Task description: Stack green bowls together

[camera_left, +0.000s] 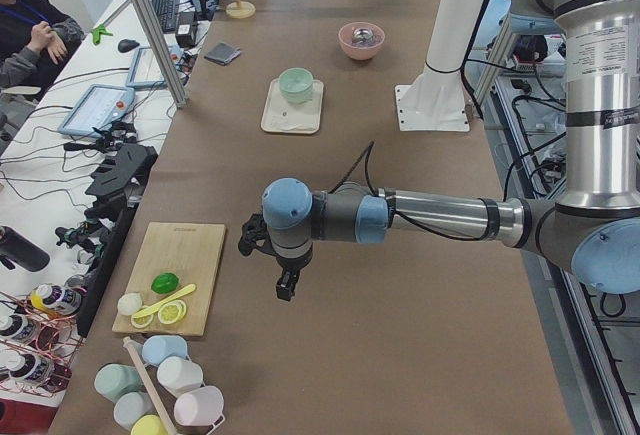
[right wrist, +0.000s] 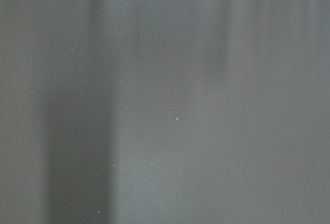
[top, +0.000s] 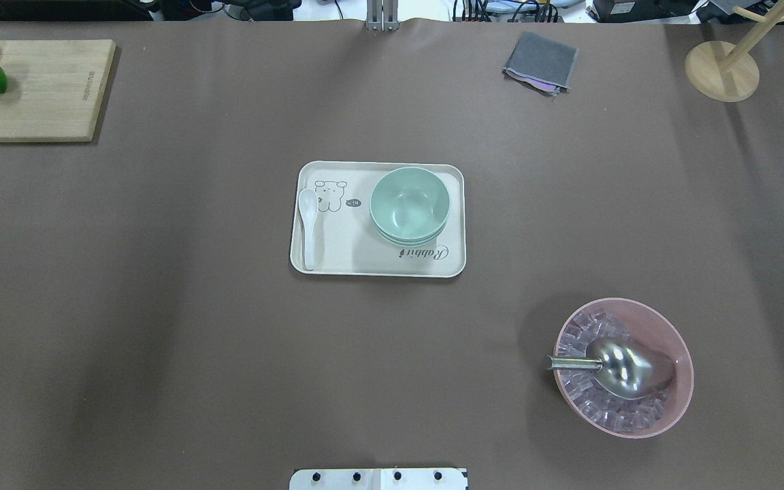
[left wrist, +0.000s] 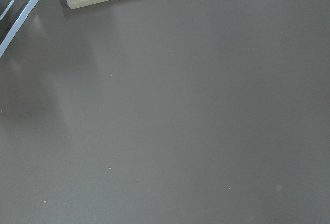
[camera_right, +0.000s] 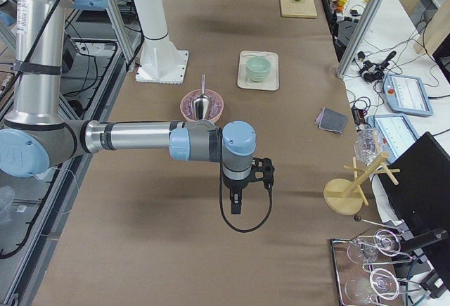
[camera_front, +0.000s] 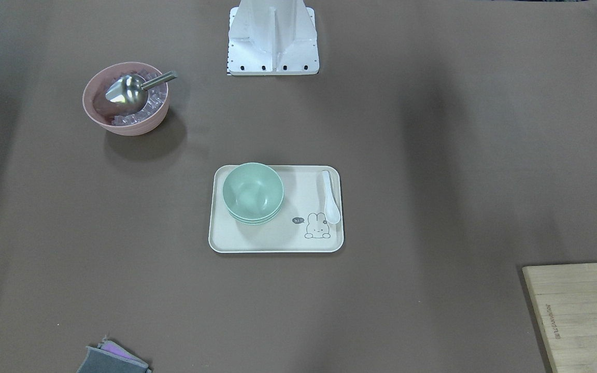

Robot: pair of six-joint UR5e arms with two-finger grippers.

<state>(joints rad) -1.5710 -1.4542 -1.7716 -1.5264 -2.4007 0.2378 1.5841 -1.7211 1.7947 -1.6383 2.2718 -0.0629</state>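
Note:
The green bowls (camera_front: 253,192) sit nested in one stack on the beige tray (camera_front: 278,239), toward its side nearer the pink bowl; the stack also shows in the overhead view (top: 409,206) and both side views (camera_left: 296,83) (camera_right: 257,67). My left gripper (camera_left: 285,287) hangs over bare table near the cutting board, far from the tray. My right gripper (camera_right: 235,205) hangs over bare table at the opposite end. Both grippers appear only in the side views, so I cannot tell whether they are open or shut. The right wrist view shows only table surface; the left also shows the edge of the cutting board.
A white spoon (top: 308,228) lies on the tray. A pink bowl (top: 671,340) holds ice cubes and a metal scoop (top: 613,367). A cutting board (top: 45,95) with a lime, a grey cloth (top: 540,61) and a wooden stand (top: 722,70) sit along the far edge.

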